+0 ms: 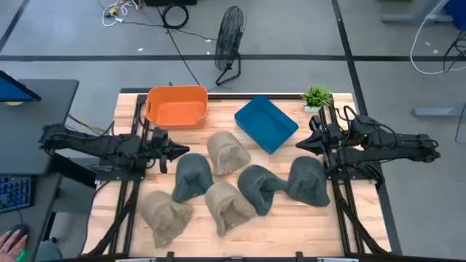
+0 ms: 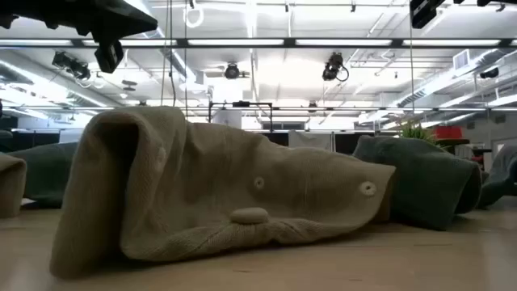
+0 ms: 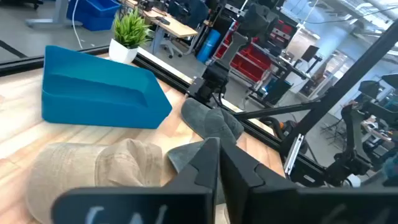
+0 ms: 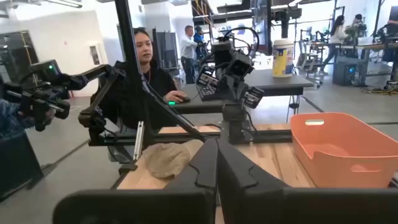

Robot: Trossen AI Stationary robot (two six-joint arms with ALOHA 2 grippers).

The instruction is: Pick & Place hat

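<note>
3 tan hats, 3 grey-green hats, orange bin, blue bin

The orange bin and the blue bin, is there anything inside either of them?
Both look empty. The orange bin shows a bare floor from above, and so does the blue bin. All six hats lie on the table, outside the bins.

We're in a robotics lab / open workshop hall: grey concrete floor w/ taped lines, loose cables and a floor fan beside the wooden table. Beyond the right arm's fingers we see other robot rigs, a person seated at a desk and more people farther back. Overhead, strip lights and ceiling-hung gear; past the left arm's fingers, red storage bins and workbenches.
</note>
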